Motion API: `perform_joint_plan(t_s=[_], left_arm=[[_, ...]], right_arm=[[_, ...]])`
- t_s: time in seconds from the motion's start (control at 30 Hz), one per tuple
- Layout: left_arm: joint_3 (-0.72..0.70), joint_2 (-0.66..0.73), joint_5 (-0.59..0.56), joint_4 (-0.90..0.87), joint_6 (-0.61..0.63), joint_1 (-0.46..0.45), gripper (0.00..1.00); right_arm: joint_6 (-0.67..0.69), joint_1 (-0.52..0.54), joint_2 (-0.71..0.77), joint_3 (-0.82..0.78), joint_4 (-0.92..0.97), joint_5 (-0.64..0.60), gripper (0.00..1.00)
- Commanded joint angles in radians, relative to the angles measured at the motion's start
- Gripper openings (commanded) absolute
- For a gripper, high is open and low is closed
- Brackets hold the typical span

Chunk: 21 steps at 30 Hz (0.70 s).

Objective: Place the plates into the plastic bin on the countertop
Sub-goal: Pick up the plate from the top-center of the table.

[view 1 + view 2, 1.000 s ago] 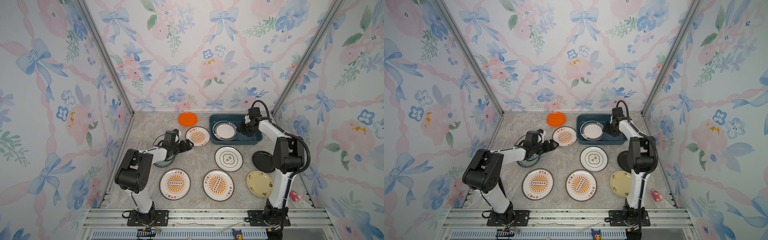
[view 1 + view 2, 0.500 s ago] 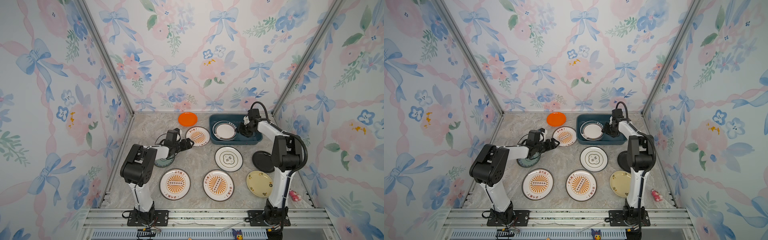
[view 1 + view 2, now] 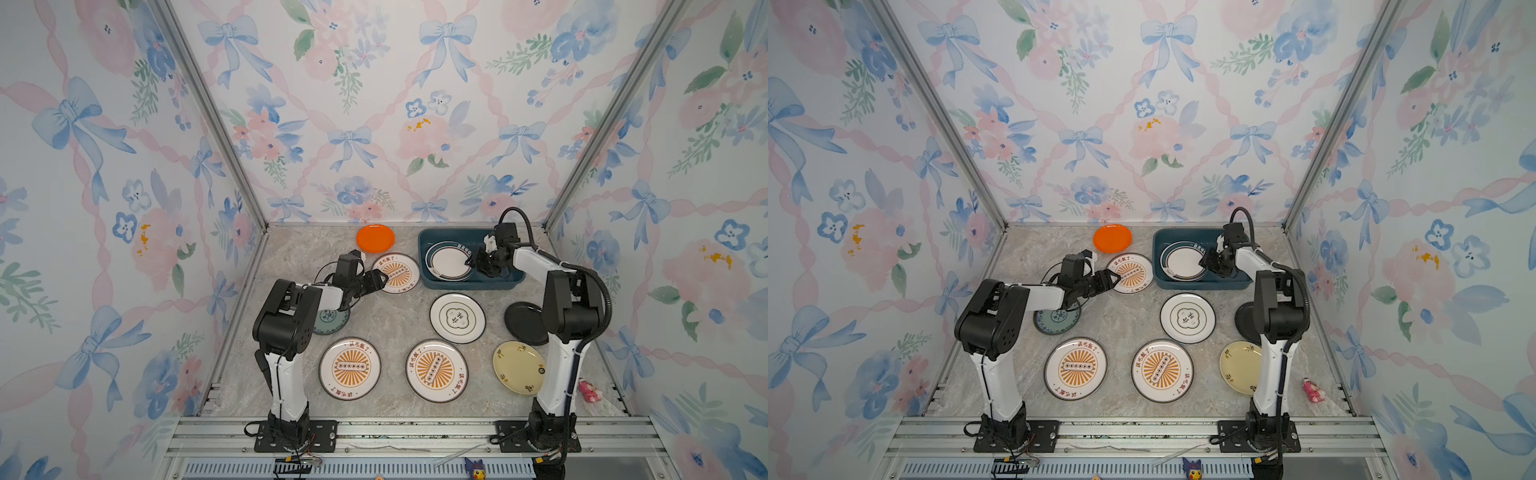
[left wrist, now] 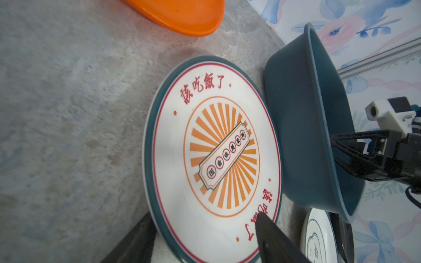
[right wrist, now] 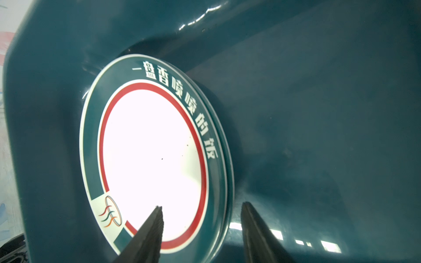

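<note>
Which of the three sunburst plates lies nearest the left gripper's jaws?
The sunburst plate beside the plastic bin; the other two lie side by side near the front.

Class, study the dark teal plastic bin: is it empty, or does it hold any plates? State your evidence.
Not empty: a round navy-rimmed white plate lies inside the rectangular dark teal plastic bin, within its walls.

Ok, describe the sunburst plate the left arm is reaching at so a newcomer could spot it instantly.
Start at the dark teal plastic bin at the back of the countertop. Just left of it, in front of the plain orange plate, lies the sunburst plate. Its two twins sit in the front row; only this one has the left tool at its rim.
</note>
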<state>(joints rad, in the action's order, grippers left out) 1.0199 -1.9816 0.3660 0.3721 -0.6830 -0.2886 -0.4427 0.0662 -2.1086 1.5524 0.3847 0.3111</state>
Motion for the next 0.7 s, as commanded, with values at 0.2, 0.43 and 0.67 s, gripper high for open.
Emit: perform_joint_plan(t_s=[0.2,0.43,0.67], left_arm=[[-0.020,-0.089,-0.058,-0.038,-0.030,-0.004,0.34],[-0.030,-0.091,-0.064,-0.027,-0.029,-0.001,0.25],[-0.038,-0.094,-0.059,-0.018,-0.032,-0.001,0.22]], right_arm=[[-0.030,-0.008,0.217,-0.171,-0.100,0.007,0.54],[-0.018,0.001,0.356,-0.287,-0.113,-0.009,0.54],[0.009,0.024,0.495,-0.365,-0.082,-0.037,0.54]])
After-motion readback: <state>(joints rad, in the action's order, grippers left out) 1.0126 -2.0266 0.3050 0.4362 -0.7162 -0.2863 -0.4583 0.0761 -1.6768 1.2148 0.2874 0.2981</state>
